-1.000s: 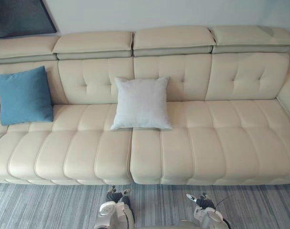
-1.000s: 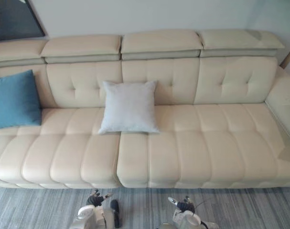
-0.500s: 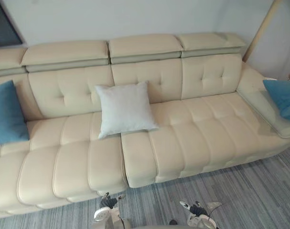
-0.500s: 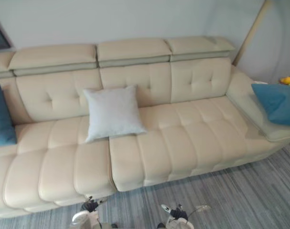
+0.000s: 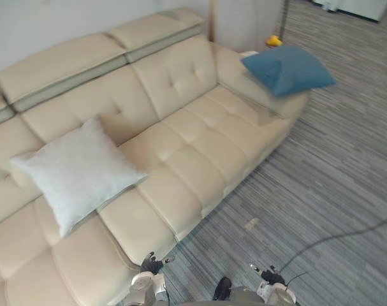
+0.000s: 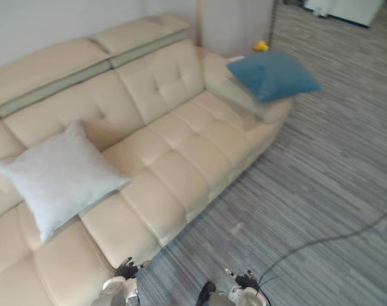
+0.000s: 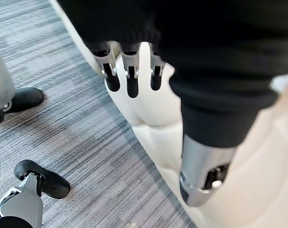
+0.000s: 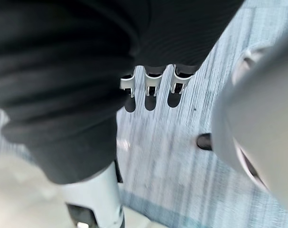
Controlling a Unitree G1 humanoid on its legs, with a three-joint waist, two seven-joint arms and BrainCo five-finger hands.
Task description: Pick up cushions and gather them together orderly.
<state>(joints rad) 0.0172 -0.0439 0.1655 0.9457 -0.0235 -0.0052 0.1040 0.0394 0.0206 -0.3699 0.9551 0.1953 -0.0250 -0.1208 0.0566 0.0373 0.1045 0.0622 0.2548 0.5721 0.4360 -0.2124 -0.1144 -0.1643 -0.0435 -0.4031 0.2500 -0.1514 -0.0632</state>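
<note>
Left hand (image 7: 131, 71) and right hand (image 8: 152, 84) hang slack, empty — a clumsy nudge could tip the blue cushion (image 5: 289, 69) (perched on the sofa arm (image 5: 241, 80)) onto the carpet (image 5: 321, 191).

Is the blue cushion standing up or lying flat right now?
Lying flat: the blue cushion rests broad face up on the end arm of the sofa, not propped against the backrest.

A cream tufted sofa (image 5: 180, 159) stands on a grey striped carpet floor (image 5: 327, 178). A light grey cushion (image 5: 75, 172) rests on its seat, leaning against the backrest; well apart, a blue cushion (image 5: 287, 69) lies on the sofa's far right end, near a small yellow thing (image 5: 273, 41)
</note>
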